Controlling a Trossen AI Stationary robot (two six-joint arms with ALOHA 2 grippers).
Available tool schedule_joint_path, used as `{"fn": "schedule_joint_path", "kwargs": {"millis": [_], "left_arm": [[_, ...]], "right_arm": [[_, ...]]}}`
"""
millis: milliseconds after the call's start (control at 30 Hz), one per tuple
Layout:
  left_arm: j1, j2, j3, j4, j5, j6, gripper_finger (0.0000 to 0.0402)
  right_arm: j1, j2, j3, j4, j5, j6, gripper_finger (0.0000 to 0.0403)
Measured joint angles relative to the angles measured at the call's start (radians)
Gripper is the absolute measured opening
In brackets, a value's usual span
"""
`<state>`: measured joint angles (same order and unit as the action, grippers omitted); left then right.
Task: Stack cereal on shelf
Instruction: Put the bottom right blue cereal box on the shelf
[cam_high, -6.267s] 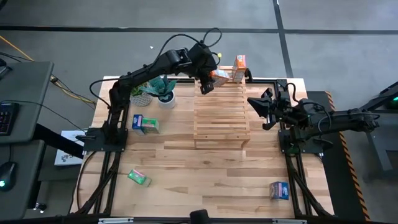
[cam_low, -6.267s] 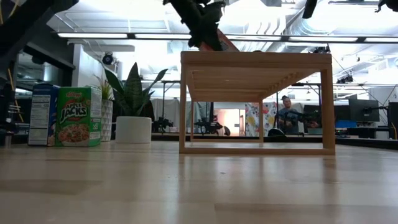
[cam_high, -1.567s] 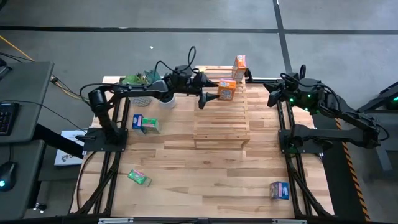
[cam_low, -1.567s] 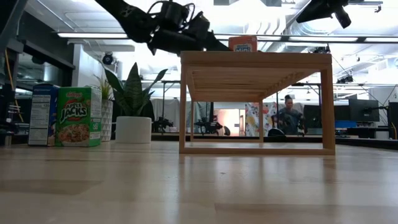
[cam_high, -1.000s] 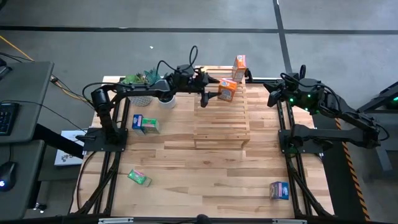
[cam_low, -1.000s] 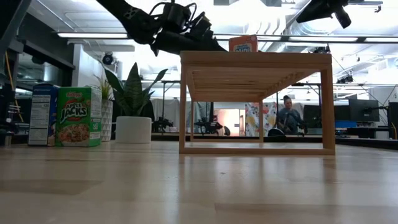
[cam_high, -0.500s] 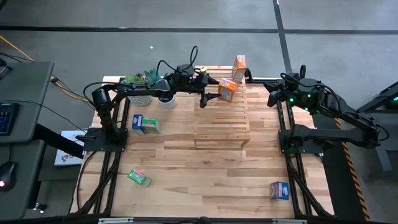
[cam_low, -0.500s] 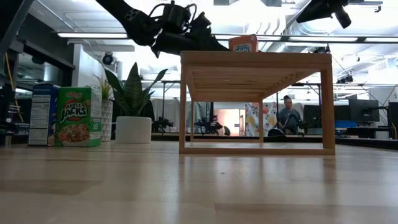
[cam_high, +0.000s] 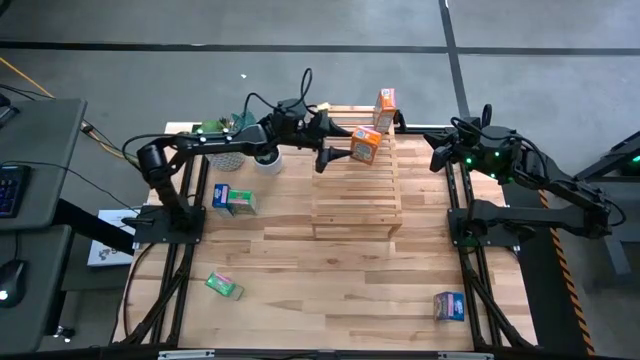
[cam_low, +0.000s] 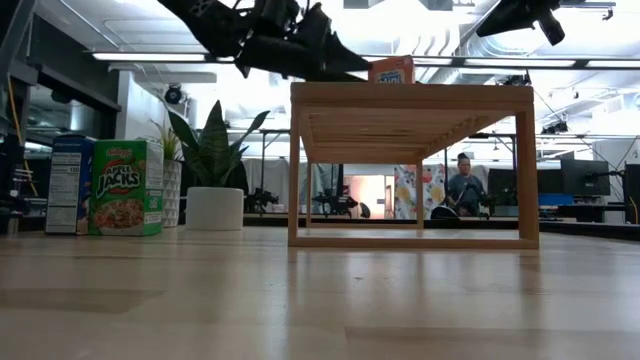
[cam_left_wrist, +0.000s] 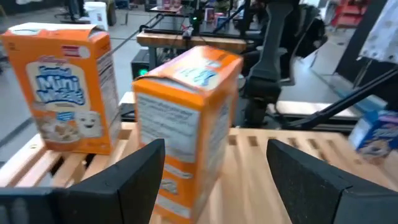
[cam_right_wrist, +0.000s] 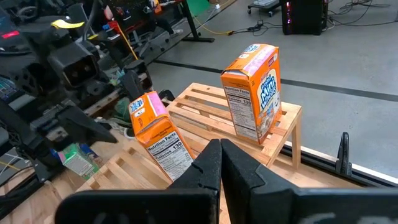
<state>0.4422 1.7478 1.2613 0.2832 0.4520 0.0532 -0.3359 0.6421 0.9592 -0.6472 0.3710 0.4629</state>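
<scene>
Left gripper (cam_high: 337, 147) fingers spread, released, astride but apparently clear of upright orange cardboard cereal box (cam_high: 364, 144) on light slatted wooden shelf (cam_high: 356, 190). Right gripper (cam_right_wrist: 219, 163) fingers closed, empty, parked farther off.

Even overhead light, soft shadows on my light wooden tabletop (cam_high: 300, 260). Low view: white ceiling strip lights (cam_low: 200, 57) blow out, foreground soft. My left wrist view blurs the small blue cardboard box (cam_left_wrist: 377, 132).
</scene>
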Motion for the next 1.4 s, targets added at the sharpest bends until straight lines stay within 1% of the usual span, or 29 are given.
{"fn": "schedule_joint_path", "kwargs": {"millis": [367, 500, 567, 700, 767, 867, 1067, 1233, 1333, 1400], "left_arm": [[-0.057, -0.002, 0.000, -0.011, 0.008, -0.017, 0.0273], [-0.067, -0.008, 0.000, -0.020, 0.007, -0.045, 0.0273], [-0.064, -0.014, 0.000, -0.021, -0.050, -0.036, 0.0273], [-0.060, -0.017, 0.000, -0.047, -0.218, -0.042, 0.0273], [-0.065, -0.019, 0.000, -0.063, -0.269, -0.043, 0.0273], [-0.087, -0.019, 0.000, -0.081, -0.311, -0.050, 0.0273], [-0.124, -0.019, 0.000, -0.069, -0.334, -0.076, 0.0273], [-0.124, -0.019, 0.000, -0.059, -0.429, -0.078, 0.0273], [-0.121, -0.019, 0.000, -0.026, -0.433, -0.090, 0.0273], [-0.120, -0.019, 0.007, -0.036, -0.423, -0.096, 0.0273]], "right_arm": [[0.000, 0.000, 0.000, 0.000, 0.000, 0.000, 0.0000], [0.000, 0.000, 0.000, 0.000, 0.000, 0.000, 0.0000], [0.000, 0.000, 0.000, 0.000, 0.000, 0.003, 0.0000], [0.000, 0.000, 0.000, 0.000, 0.000, 0.003, 0.0000], [0.000, 0.000, 0.000, 0.000, 0.000, 0.003, 0.0000], [0.000, 0.000, 0.000, -0.001, 0.000, 0.001, 0.0000], [0.000, 0.000, 0.000, -0.008, 0.000, 0.000, 0.0000], [0.000, 0.000, 0.000, -0.008, 0.000, 0.000, 0.0000], [0.000, 0.000, 0.000, -0.008, 0.000, 0.000, 0.0000], [0.000, 0.000, 0.000, -0.008, 0.000, 0.000, 0.0000]]}}
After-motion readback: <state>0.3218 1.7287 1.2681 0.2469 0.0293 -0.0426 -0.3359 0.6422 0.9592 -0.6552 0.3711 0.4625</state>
